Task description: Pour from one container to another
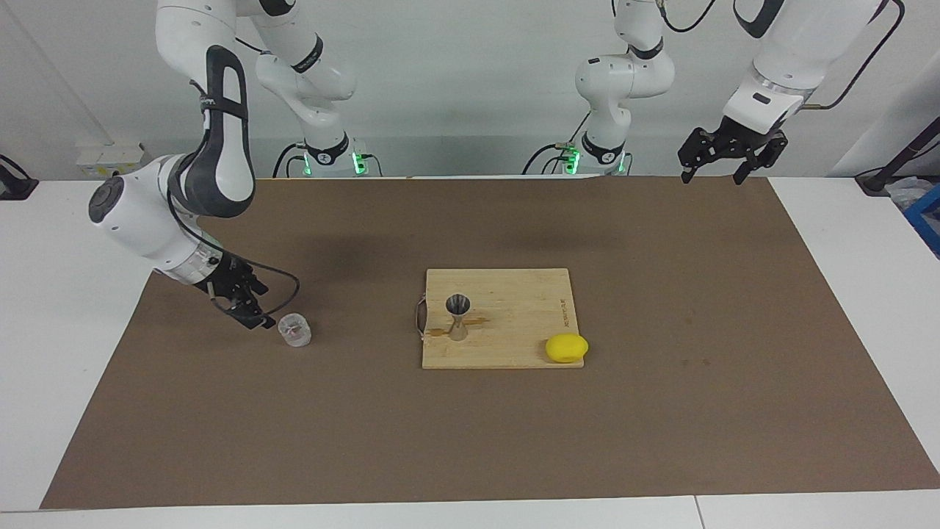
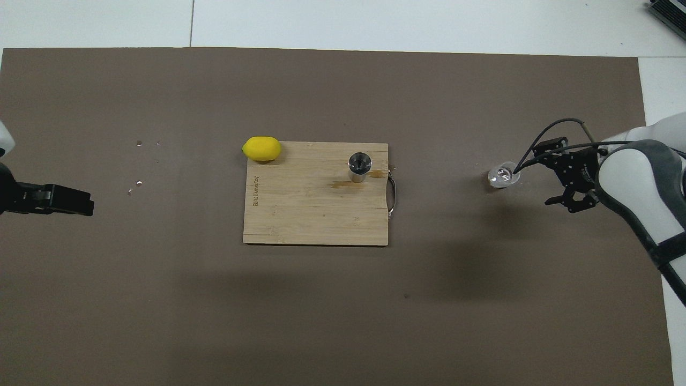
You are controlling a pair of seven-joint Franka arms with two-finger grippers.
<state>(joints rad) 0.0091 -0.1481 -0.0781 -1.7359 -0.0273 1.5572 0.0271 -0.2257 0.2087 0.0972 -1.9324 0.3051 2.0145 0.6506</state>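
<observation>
The right arm bends down from its base to a low elbow, forearm slanting toward the brown mat [image 1: 661,441], and the right gripper [image 1: 246,312] hangs just beside the glass cup [image 1: 294,329] at the right arm's end of the table, apart from it, holding nothing; the overhead view shows its two fingers [image 2: 554,143] spread wide with a black cable looping over them toward the cup. The left arm waits raised, the left gripper [image 1: 716,173] up over the mat near its short edge at the left arm's end, claw splayed wide and empty. The glass cup stands upright on the mat, small, squat and clear with textured walls, its round mouth bright from above [image 2: 503,175]. The steel jigger [image 1: 458,317] stands upright on the wooden cutting board [image 1: 514,345] in the middle of the table, hourglass-shaped in the facing view; from above only its round open top shows [image 2: 359,163], with a damp streak on the wood beside it. A lemon [image 1: 566,347] lies at the board's corner farther from the robots. The overhead view alone picks out small bright specks [image 2: 139,183] on the mat toward the left arm's end
</observation>
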